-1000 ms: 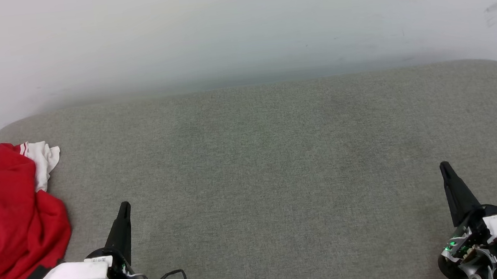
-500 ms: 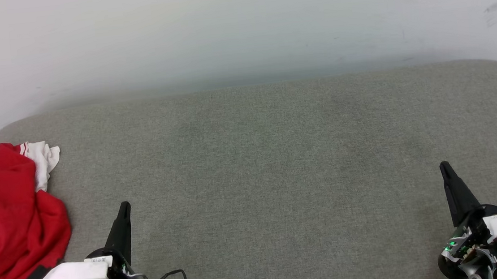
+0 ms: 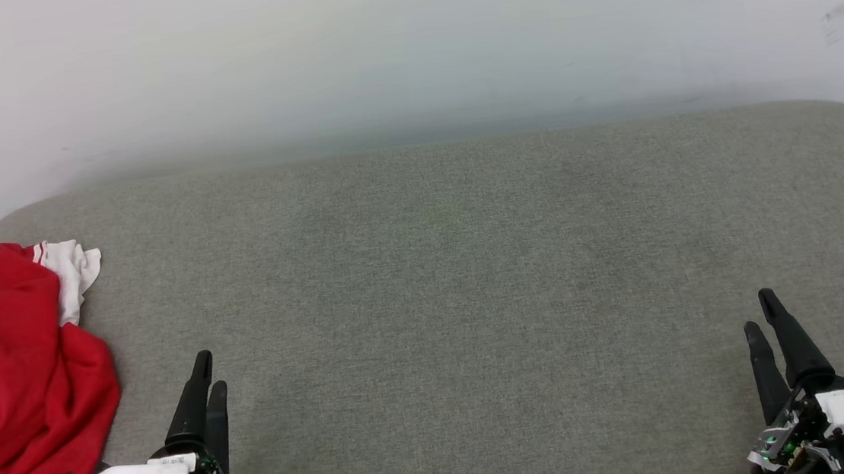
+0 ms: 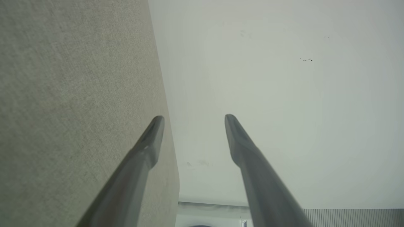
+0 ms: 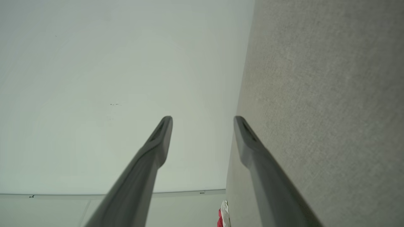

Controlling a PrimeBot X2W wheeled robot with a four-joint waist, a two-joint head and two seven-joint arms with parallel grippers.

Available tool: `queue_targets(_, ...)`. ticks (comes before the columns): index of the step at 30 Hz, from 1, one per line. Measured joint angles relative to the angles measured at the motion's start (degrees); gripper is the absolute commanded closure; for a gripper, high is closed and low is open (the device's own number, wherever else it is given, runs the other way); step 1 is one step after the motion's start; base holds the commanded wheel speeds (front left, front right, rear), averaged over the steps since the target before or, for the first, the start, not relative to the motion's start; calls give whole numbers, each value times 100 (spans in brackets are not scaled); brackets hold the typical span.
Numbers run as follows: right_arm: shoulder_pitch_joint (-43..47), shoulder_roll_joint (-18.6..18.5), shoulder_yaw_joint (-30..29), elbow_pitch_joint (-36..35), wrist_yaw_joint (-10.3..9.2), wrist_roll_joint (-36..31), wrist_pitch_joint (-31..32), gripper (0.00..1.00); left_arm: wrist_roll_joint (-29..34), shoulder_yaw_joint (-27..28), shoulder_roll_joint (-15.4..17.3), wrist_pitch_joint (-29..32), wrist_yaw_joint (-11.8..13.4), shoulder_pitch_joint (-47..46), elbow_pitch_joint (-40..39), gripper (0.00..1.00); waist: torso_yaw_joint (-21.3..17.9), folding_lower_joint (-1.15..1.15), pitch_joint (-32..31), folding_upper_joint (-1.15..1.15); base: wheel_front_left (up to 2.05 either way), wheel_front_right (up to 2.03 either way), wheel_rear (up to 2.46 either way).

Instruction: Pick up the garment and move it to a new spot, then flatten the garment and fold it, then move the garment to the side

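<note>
The red garment (image 3: 16,395) is heaped at the left edge of the grey cushion (image 3: 458,302), laid near-to-far with its white sleeve (image 3: 74,275) farthest, while the left gripper (image 3: 210,370) and right gripper (image 3: 758,311) are spread apart, holding nothing.

**Camera layout: one high overview, two low wrist views rolled sideways.**
The head camera looks forward and down from the near side, across the grey worktop (image 3: 470,263) to the white wall (image 3: 405,40). The left hand (image 3: 210,370) sits near left and the right hand (image 3: 758,310) near right. Each wrist camera sits close above the worktop and faces the far wall along its own fingers. The head and right wrist views share the garment (image 3: 14,379) at the left end.
</note>
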Motion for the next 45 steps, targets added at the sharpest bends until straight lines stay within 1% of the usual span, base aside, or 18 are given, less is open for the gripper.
queue_targets(6, 30, 3, -55, -146, 0, -521, -177, 0, 447, 105, 1, -160, 11, 10, -133, 0, -6, 0, 5, 0, 0, 0, 0)
queue_targets(11, 57, 4, -87, -358, 0, -1114, -297, 0, 962, 119, 0, -296, 123, 11, -348, 0, -10, 0, 11, 0, 0, 0, 0)
queue_targets(20, 118, 7, -94, -789, 0, -2279, -509, 0, 2185, -8, 2, -499, 513, 44, -760, 0, -10, 0, 25, 0, 0, 0, 0)
queue_targets(24, 161, 7, -29, -971, 0, -2884, -606, 0, 2747, -116, 2, -593, 730, 109, -884, 0, -9, 0, 31, 0, 0, 0, 0)
queue_targets(29, 213, 7, 89, -1118, 0, -3593, -699, 0, 3331, -248, 3, -699, 911, 142, -999, 0, -5, 0, 38, 0, 0, 0, 0)
queue_targets(37, 311, 7, 196, -1268, 0, -4499, -865, 0, 4211, -419, 4, -849, 1112, 236, -1107, 0, -2, 0, 48, 0, 0, 0, 0)
queue_targets(45, 396, 7, 244, -1316, 0, -5245, -1002, 0, 4981, -600, 10, -1002, 1234, 272, -1159, 0, 3, 0, 51, 0, 0, 0, 0)
